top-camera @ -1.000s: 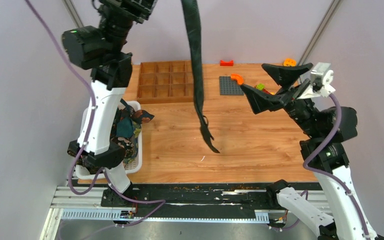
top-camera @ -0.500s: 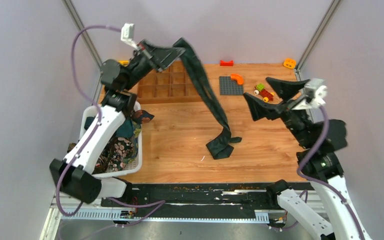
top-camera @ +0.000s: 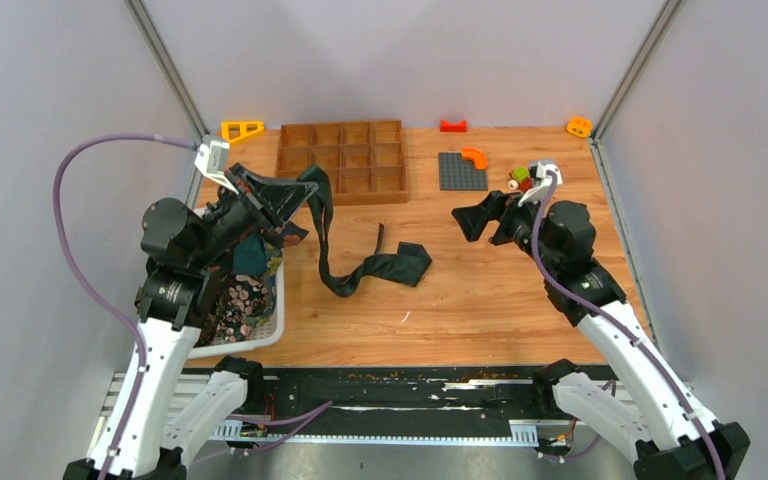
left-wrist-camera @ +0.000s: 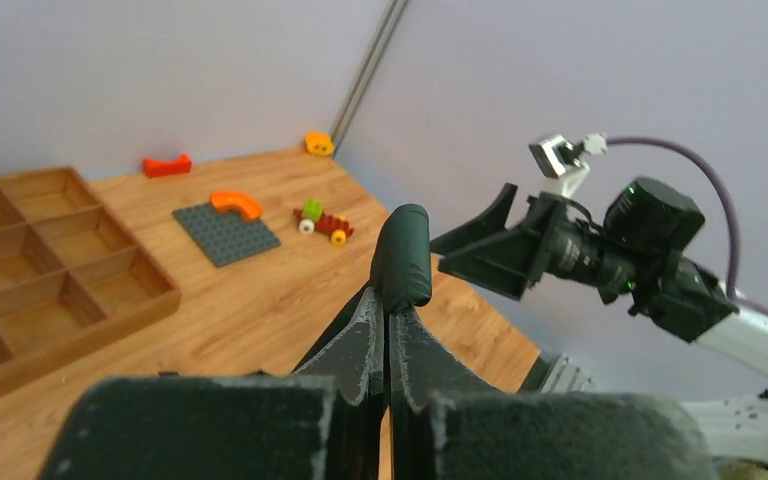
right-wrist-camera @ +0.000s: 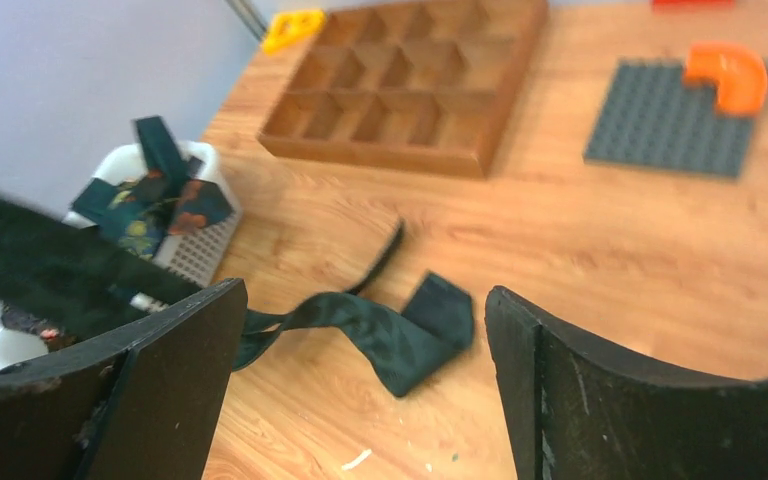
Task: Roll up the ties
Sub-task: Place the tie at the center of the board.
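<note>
My left gripper [top-camera: 303, 190] is clamped on one end of the dark tie [top-camera: 385, 266] at centre-left of the top view. The rest of it drapes down and lies crumpled on the table [top-camera: 500, 310] mid-frame. The right gripper [top-camera: 472, 222] hangs spread and empty, just right of that heap.

I judge the job now is laying the tie out flat. I'd keep the held end low and draw it slowly away from the heap, with the right gripper pinning the folded end first — otherwise the creases get rolled in.

Counts:
- one tie out on the table
- in the white basket [top-camera: 282, 300] at lower left, at least a teal and a brown patterned one — the total is hidden
- one wooden tray [top-camera: 370, 197] of twelve compartments
- one grey baseplate [top-camera: 460, 172]
- one toy car [left-wrist-camera: 322, 224]
</note>
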`<control>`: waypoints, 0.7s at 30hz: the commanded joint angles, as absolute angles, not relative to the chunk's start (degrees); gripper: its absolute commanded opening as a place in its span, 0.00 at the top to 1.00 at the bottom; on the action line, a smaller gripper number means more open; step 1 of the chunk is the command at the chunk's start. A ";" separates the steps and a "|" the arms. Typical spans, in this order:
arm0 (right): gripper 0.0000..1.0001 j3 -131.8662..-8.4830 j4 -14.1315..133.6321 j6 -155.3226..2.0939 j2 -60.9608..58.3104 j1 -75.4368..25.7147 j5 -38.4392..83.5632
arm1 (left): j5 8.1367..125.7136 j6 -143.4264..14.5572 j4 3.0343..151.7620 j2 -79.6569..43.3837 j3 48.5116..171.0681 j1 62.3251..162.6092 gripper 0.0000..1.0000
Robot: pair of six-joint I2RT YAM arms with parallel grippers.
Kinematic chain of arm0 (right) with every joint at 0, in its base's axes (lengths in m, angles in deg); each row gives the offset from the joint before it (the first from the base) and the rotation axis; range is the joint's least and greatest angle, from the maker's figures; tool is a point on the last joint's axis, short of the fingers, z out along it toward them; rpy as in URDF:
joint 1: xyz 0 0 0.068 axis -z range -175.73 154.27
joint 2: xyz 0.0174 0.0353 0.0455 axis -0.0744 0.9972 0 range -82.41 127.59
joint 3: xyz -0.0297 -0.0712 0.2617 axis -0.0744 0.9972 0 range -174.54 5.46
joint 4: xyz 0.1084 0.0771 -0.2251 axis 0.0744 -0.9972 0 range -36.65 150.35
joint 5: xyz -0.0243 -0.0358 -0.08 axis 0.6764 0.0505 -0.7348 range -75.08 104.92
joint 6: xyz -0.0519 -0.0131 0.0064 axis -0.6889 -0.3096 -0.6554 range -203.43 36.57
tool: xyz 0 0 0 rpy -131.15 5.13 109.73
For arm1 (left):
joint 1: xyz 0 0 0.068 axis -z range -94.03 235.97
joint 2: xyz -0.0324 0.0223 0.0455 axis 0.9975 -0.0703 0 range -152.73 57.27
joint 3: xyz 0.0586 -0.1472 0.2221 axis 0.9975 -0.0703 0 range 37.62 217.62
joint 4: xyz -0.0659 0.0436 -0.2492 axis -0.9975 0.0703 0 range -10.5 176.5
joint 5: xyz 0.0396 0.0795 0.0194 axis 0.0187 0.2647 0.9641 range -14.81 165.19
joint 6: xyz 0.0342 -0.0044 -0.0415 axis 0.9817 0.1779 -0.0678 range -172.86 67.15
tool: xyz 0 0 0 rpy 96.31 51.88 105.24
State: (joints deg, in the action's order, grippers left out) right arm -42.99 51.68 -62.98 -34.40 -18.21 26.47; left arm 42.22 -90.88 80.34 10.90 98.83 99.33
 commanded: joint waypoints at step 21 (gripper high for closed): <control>0.21 -71.12 27.78 -53.68 20.33 -22.59 27.79 | 37.34 -75.59 105.37 26.25 86.47 99.24 1.00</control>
